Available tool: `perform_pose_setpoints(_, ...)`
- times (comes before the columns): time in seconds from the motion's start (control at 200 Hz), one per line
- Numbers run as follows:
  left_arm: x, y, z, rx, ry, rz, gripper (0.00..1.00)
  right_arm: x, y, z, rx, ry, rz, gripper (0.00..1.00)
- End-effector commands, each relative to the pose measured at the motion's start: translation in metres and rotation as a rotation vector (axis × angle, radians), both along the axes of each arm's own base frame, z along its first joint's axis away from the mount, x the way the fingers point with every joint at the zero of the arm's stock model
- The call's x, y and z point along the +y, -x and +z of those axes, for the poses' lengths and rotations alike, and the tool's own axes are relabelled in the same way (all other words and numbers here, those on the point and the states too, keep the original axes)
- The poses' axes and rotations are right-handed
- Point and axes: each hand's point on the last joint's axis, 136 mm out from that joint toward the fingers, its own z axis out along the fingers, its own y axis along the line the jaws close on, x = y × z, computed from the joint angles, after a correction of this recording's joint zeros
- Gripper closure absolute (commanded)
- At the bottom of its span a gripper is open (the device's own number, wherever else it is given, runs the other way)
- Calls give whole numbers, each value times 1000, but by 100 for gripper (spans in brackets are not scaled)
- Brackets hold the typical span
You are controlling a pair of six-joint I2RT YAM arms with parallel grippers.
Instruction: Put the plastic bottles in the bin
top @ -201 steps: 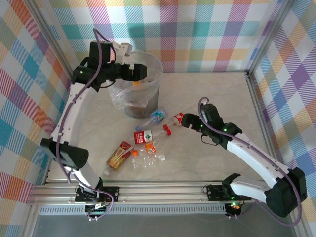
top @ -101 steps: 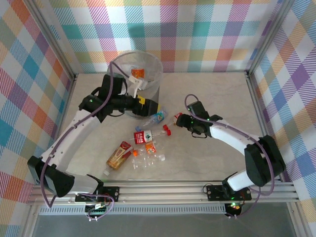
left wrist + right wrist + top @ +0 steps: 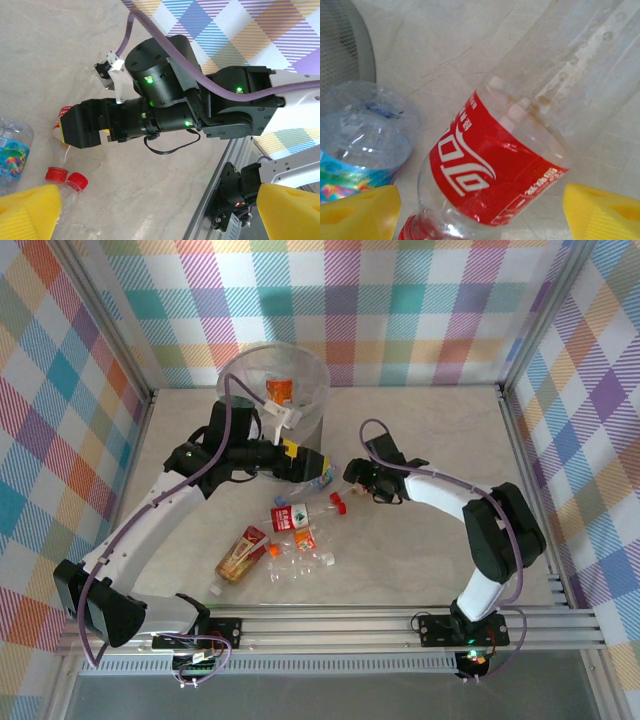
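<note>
Several plastic bottles lie in the middle of the table: a red-labelled one [image 3: 290, 517], an orange one [image 3: 245, 552] and a crushed clear one [image 3: 300, 566]. The bin [image 3: 300, 425] stands at the back with an orange bottle [image 3: 278, 390] inside. My right gripper [image 3: 480, 210] is open, its yellow fingertips [image 3: 357, 210] on either side of a clear bottle with a red label [image 3: 495, 170] lying on the table. My left gripper [image 3: 160, 215] is open and empty, high above a blue-labelled bottle [image 3: 322, 476], facing the right gripper [image 3: 353, 476].
Two bottles with red caps [image 3: 338, 502] lie just in front of both grippers. The bin's mesh wall [image 3: 345, 50] is close behind the blue-labelled bottle [image 3: 360, 150]. The metal rail [image 3: 330, 625] runs along the near edge. Checked walls enclose the table.
My left arm has swung from over the bin to above the blue-labelled bottle. My right gripper has moved left over the red-labelled bottle, its jaws narrowing slightly.
</note>
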Motion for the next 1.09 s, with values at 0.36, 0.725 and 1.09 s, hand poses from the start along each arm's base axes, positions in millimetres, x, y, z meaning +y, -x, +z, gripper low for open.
perform_pose_setpoints(0.36, -4, 5, 4, -20, 15, -12, 0, -17, -32, -23, 29, 16, -151, 25)
perform_pose_setpoints(0.725, -5, 2, 0, -10, 11, -2, 0, -36, -50, -27, -19, 82, -124, 38)
perform_pose_setpoints(1.09, -11, -18, -2, 67, 66, 97, 0, -35, -40, 49, -313, 129, 129, 43)
